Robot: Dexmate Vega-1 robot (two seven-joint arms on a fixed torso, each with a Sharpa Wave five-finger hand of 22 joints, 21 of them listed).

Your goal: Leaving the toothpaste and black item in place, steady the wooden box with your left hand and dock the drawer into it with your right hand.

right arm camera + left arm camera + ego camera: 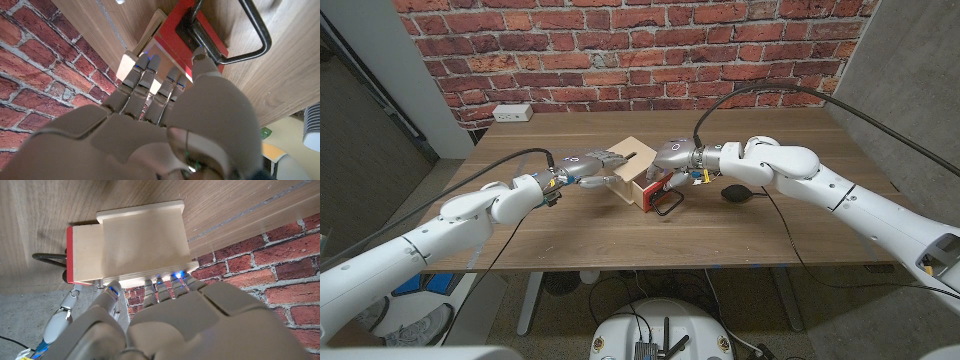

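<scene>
The wooden box (632, 162) stands mid-table, seen close in the left wrist view (145, 240). Its drawer (653, 192), with a red front (69, 255) and a black wire handle (252, 37), sticks partly out of the box toward me. My open left hand (586, 168) rests against the box's left side, fingertips (165, 282) on its edge. My right hand (672, 160) grips the drawer from the right, thumb on the red front (192, 37) and fingers (145, 70) along the wood. The black item (740, 193) lies right of the box, under my right forearm.
A white power strip (512, 112) sits at the table's far left corner, against the brick wall (640, 50). Black cables run over the table behind both arms. Bare wood (620, 240) lies between the box and the near edge.
</scene>
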